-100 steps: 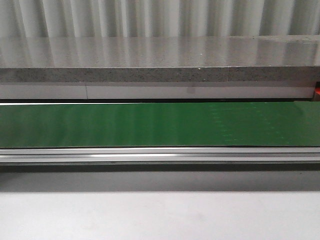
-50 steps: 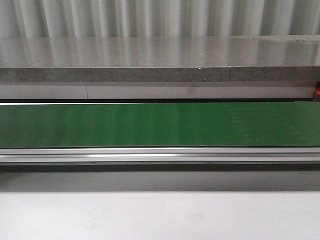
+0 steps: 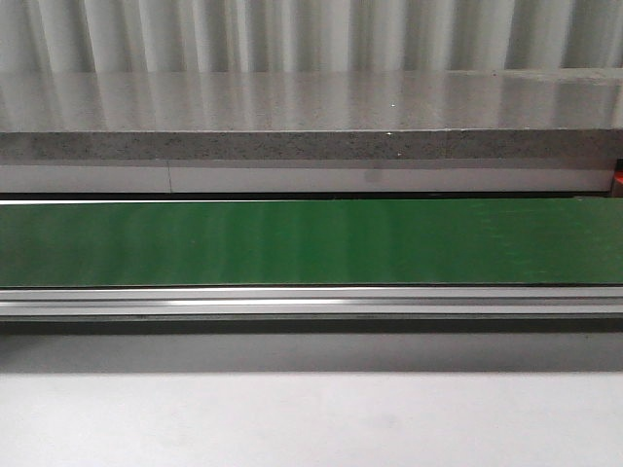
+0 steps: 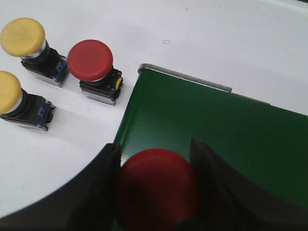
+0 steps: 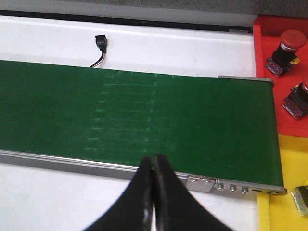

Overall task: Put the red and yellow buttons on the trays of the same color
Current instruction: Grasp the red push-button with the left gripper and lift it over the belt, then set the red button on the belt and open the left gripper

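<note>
Above the green conveyor belt [image 4: 216, 130], the left end effector [image 4: 156, 187] pinches a red push button [image 4: 156, 190] — the right end effector [image 5: 153, 192] is pressed together, empty.

The left gripper [image 4: 155, 180] clamps a red button [image 4: 156, 185] over the green belt [image 4: 226, 139] corner. Beyond the fingers [image 4: 103, 168], on the white table [image 4: 216, 38], stand another red button [image 4: 91, 62] and two yellow buttons [image 4: 21, 36] [image 4: 7, 91].

A dark green conveyor belt [image 5: 144, 110] bears faint pale stripes; red mushroom-cap buttons [image 4: 90, 60] sit beside yellow-capped ones [image 4: 21, 36]; a red plastic tray [image 5: 281, 77] adjoins a yellow tray [image 5: 284, 163].
</note>
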